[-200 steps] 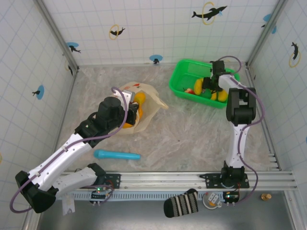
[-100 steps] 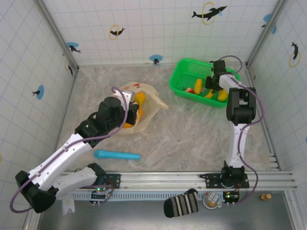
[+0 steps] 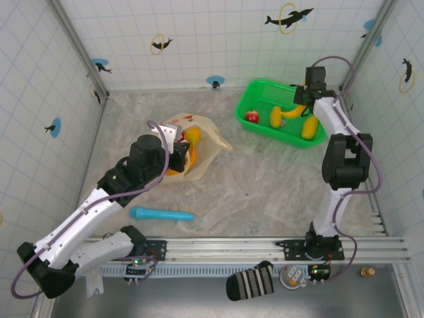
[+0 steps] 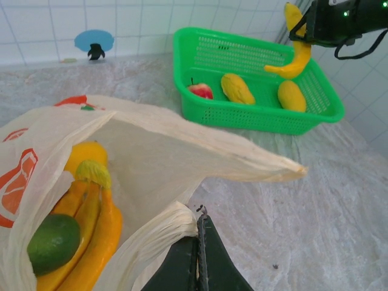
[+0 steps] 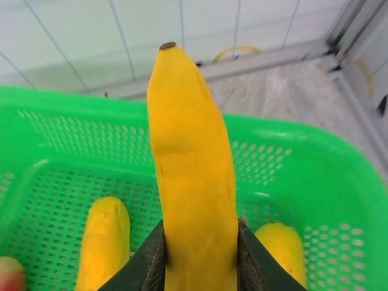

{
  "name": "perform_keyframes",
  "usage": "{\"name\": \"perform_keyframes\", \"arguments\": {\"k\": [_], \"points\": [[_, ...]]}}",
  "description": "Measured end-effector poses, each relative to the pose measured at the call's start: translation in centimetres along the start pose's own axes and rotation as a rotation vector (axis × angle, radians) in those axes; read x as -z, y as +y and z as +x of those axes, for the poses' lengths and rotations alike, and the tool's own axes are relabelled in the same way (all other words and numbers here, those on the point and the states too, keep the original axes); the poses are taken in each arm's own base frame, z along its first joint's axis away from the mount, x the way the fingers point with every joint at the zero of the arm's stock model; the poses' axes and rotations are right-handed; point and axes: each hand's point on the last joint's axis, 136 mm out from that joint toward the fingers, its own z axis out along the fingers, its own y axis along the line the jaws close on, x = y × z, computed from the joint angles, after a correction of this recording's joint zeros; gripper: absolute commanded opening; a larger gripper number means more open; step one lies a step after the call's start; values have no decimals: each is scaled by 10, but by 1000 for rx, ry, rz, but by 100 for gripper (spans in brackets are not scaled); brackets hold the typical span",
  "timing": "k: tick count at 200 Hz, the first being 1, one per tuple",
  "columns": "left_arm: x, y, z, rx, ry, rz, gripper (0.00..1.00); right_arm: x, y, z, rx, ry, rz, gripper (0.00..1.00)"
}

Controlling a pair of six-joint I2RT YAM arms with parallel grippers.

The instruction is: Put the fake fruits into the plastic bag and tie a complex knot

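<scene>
The plastic bag [image 3: 202, 142] lies open left of centre, and my left gripper [image 3: 179, 158] is shut on a bunched strip of its rim [image 4: 160, 227]. Inside the plastic bag [image 4: 157, 151] lie yellow bananas [image 4: 91, 221], a green lime [image 4: 53, 242] and a yellow round fruit [image 4: 85, 154]. My right gripper [image 3: 307, 99] is shut on a yellow banana [image 5: 191, 170], held above the green basket [image 3: 244, 99]. That banana [image 4: 295, 57] hangs clear of the basket floor. A red apple [image 3: 252, 116] and two yellow fruits [image 3: 275, 117] [image 3: 308, 127] stay in the basket.
A blue tube [image 3: 161, 214] lies on the table in front of the bag. The green basket [image 4: 260, 118] stands at the back right, close to the tiled wall and the corner post. A striped object [image 3: 250, 283] lies below the rail at the near edge.
My right gripper closed on a banana in the basket and lifted it up and back. The basket shifted a little. The left arm drew back slightly, still gripping the bag.
</scene>
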Motion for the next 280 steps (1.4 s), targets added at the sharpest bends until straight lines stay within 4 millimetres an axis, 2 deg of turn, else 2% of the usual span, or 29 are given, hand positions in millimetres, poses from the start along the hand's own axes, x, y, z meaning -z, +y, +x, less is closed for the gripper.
{"name": "perform_keyframes", "arguments": {"k": [13,33,86,101,124,140,154,167,181,204,231,280], "points": [[5,-2,-6,4,-22,7,0,23,5,-5,2,-46,-9,24],[12,-2,-10,14,-43,12,0,64,25,-3,14,-125,-68,24],[17,-2,-11,32,-49,11,0,195,106,-11,28,-390,-396,25],[17,-1,-10,35,-48,10,0,232,134,-7,48,-451,-513,25],[16,0,-10,39,-47,2,0,292,191,20,117,-513,-721,27],[16,1,-9,44,-45,-1,0,324,229,50,199,-536,-830,27],[16,1,-9,50,-45,-2,0,345,255,78,288,-563,-877,27],[16,1,-9,51,-46,-2,0,356,275,101,374,-600,-876,28],[16,1,-9,54,-47,-4,0,359,292,119,445,-641,-848,28],[17,1,-10,66,-51,-2,0,335,305,139,506,-670,-750,28],[22,1,-12,79,-64,2,0,307,309,146,519,-696,-646,28],[25,0,-15,86,-76,6,0,283,325,145,458,-774,-573,28]]}}
